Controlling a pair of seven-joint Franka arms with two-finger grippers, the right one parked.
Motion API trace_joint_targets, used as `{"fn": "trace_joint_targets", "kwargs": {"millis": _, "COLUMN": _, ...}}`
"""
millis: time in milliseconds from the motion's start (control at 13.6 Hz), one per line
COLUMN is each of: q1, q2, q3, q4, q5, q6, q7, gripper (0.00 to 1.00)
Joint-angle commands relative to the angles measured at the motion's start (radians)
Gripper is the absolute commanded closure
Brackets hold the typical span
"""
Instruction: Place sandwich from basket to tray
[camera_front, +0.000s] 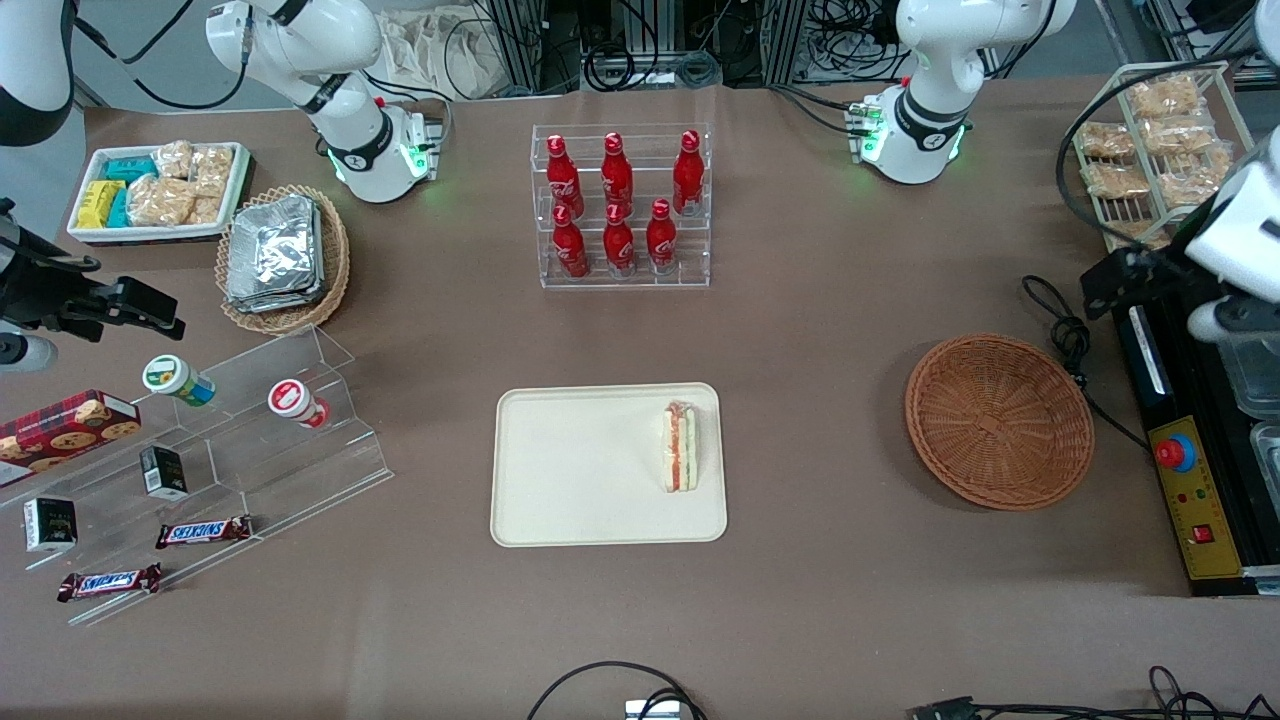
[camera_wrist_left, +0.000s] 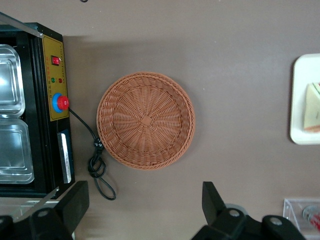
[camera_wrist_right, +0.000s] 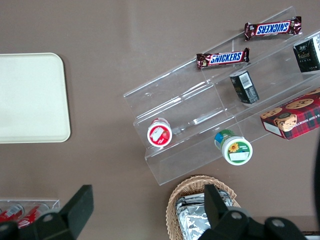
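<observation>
the brown bench carries everything, and the tray, cream and low-rimmed, serves as the landmark near its middle. the sandwich lies on the tray, on its side along the edge that faces the working arm's end of the bench, filling layers showing as red and green stripes. the basket, round and reddish-brown, sits well apart from the tray toward the working arm's end, and nothing shows inside it; the wrist view confirms the basket has only bare weave. farther from the front camera than the tray stands a clear rack of red bottles. the pincer hangs high above the bench beside the basket, away from the tray, its two fingers spread wide with nothing between them. judging by this, the placing step looks done: the sandwich is out of the basket and resting on the tray, released. what is left seems only a retreat, so the next move calls for little more than keeping the arm clear of the tray and the basket.
</observation>
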Motion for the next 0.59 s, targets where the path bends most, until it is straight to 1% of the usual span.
{"fn": "trace_joint_targets", "kwargs": {"millis": 0, "q1": -0.007, "q2": -0.096, "q3": 0.041, "q4": -0.086, "q5": -0.036, "q6": 0.014, "q7": 0.096, "gripper": 0.00}}
{"fn": "trace_joint_targets", "kwargs": {"millis": 221, "q1": -0.007, "q2": -0.117, "q3": 0.041, "q4": -0.091, "q5": -0.051, "q6": -0.017, "q7": 0.097, "gripper": 0.00}}
{"fn": "trace_joint_targets", "kwargs": {"millis": 515, "q1": 0.001, "q2": -0.125, "q3": 0.042, "q4": -0.100, "q5": -0.119, "q6": -0.016, "q7": 0.064, "gripper": 0.00}}
